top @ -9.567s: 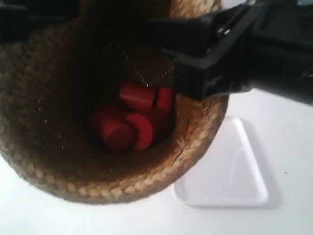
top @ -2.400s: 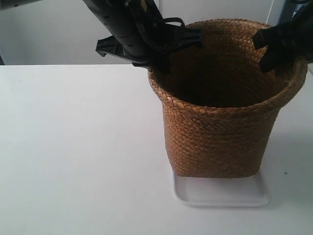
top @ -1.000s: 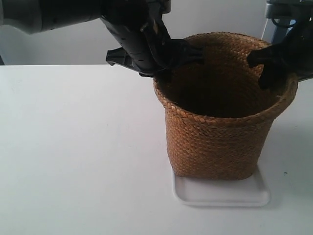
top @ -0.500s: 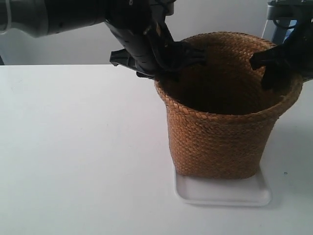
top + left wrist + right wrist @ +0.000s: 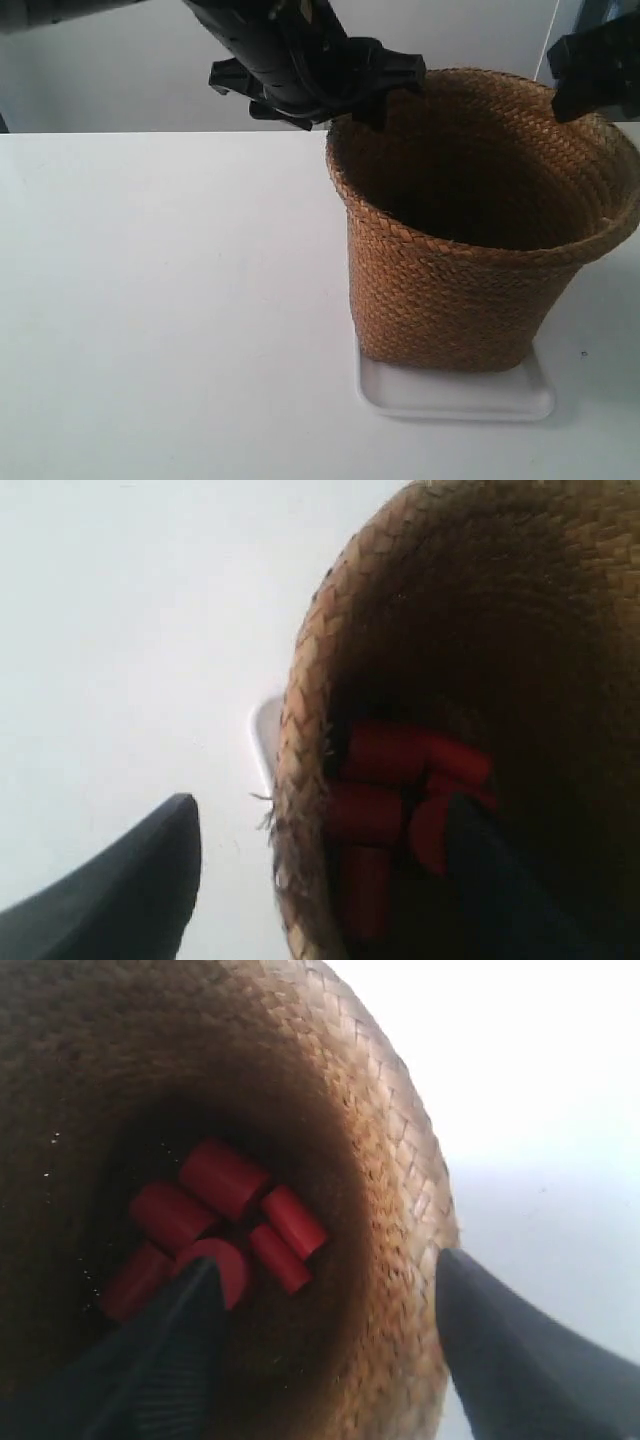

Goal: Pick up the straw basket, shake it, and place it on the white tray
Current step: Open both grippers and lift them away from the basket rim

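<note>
The straw basket (image 5: 460,300) stands upright on the white tray (image 5: 450,402) at the right of the table. Several red cylinders (image 5: 225,1175) lie on its dark bottom and also show as red cylinders (image 5: 400,755) in the left wrist view. The left gripper (image 5: 320,810) is open, one finger outside the braided rim and one inside, with gaps on both sides. The right gripper (image 5: 328,1260) is open and straddles the opposite rim the same way. The gripper (image 5: 345,90) of the arm at the exterior view's left hovers over the left rim. The other arm's gripper (image 5: 590,80) is above the right rim.
The white table (image 5: 160,300) stretches left of the basket. A strip of the tray (image 5: 265,735) shows beside the basket wall in the left wrist view. A pale wall runs behind the table.
Both grippers have opened and risen off the basket's rim. The basket has settled on the tray, its rim spreading a little to the right.
</note>
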You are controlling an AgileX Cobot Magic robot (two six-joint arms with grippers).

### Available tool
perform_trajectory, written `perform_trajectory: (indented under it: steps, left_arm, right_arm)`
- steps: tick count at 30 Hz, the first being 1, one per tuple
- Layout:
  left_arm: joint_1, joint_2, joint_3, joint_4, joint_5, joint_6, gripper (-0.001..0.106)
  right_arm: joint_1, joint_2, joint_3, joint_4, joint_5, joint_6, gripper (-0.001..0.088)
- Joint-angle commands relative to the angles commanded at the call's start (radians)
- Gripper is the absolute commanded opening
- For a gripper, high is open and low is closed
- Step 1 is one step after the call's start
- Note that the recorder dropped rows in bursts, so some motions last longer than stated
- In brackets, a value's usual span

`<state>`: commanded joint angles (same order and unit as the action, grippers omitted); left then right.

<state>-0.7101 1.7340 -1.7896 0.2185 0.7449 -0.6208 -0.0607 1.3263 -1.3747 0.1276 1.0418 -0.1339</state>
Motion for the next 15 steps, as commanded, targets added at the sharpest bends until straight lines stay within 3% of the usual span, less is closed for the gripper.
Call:
perform_trajectory:
  steps: [4, 8, 11, 15]
  left_arm:
    - [0.0, -0.048, 0.0, -0.021, 0.148, 0.157, 0.061]
    - [0.0, -0.134, 0.0, -0.082, 0.284, 0.319, 0.0]
    - [0.0, -0.223, 0.002, -0.126, 0.2, 0.388, 0.0]
    - [0.0, -0.343, 0.079, -0.3, -0.009, 0.587, 0.0]
  right_arm:
    - [0.0, -0.084, 0.0, 0.0, 0.002, 0.0, 0.0577]
    - [0.0, -0.153, 0.0, 0.029, 0.089, 0.01, 0.053]
    - [0.0, -0.176, 0.0, 0.061, 0.176, 0.01, 0.053]
    - [0.0, -0.179, 0.0, 0.067, 0.174, 0.01, 0.053]
